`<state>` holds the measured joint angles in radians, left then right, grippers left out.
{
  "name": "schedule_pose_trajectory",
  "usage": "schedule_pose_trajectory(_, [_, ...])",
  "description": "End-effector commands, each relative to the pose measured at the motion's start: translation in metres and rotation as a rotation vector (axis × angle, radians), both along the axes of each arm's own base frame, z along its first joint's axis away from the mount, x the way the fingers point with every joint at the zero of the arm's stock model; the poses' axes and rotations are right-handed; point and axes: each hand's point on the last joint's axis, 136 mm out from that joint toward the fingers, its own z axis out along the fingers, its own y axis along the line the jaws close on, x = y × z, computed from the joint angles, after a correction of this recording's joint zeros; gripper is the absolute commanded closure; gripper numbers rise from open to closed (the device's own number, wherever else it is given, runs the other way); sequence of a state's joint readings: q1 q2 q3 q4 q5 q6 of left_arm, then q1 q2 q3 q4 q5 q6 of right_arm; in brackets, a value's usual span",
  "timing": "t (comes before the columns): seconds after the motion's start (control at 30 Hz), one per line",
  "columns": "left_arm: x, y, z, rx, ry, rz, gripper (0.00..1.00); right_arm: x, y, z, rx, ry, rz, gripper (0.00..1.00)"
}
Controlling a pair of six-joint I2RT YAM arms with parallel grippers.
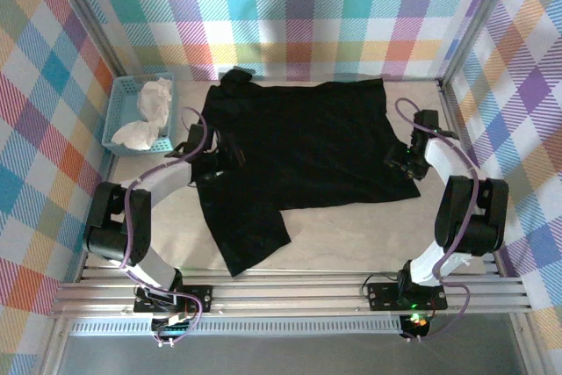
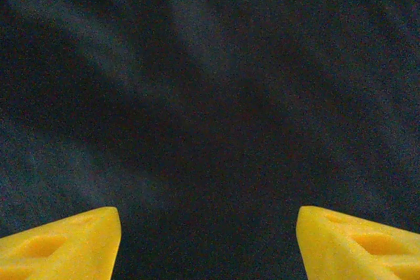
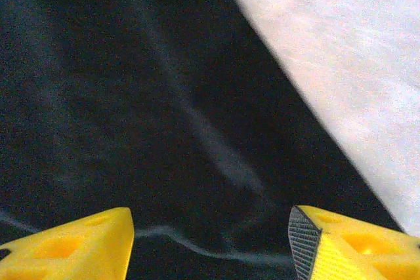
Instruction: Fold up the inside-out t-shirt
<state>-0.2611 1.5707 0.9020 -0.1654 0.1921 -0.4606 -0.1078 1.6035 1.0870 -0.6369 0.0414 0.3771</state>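
A: Where is the work laid out?

B: On the pale table. The black t-shirt is spread nearly flat across the middle, with one flap trailing toward the near left corner. No print is seen on the upturned face. A blue basket with a white cloth in it is set at the far left, apart from the shirt.

A: And the claws?

B: The left gripper is placed over the shirt's left side. The right gripper is at its right edge, where bare table is seen just beside the hem. Both are released: in each wrist view the yellow fingers are held wide, with only cloth beneath them and nothing pinched between.

A: Which step is judged to be in hand?

B: The spreading stage, it is judged, since no fold is made yet. Whether the shirt is to be turned right side out first cannot be told.

A: What is called for next?

B: Probably a grasp. An edge is to be pinched by each claw at matching height, so that the cloth can be lifted evenly and laid over itself. The trailing flap would need to be brought in, or the fold would be left crooked.
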Motion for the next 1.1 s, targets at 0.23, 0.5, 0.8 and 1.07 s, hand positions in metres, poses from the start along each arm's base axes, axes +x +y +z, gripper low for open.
schedule_pose_trajectory(0.23, [-0.025,-0.013,-0.004,-0.023,-0.028,-0.054,0.28,0.028,-0.007,-0.016,0.013,0.044,0.016,0.45])
schedule_pose_trajectory(0.5, [-0.051,0.003,-0.046,0.029,0.064,-0.009,0.28,0.011,-0.016,-0.032,-0.023,0.149,0.010,0.48])
schedule_pose_trajectory(0.8, [-0.065,0.009,-0.069,0.051,0.115,-0.008,0.27,-0.030,-0.049,-0.029,0.017,0.153,-0.136,0.48])
schedule_pose_trajectory(1.07, [-0.063,0.003,-0.066,0.034,0.108,-0.032,0.27,-0.046,-0.057,-0.046,0.046,0.190,-0.192,0.51])
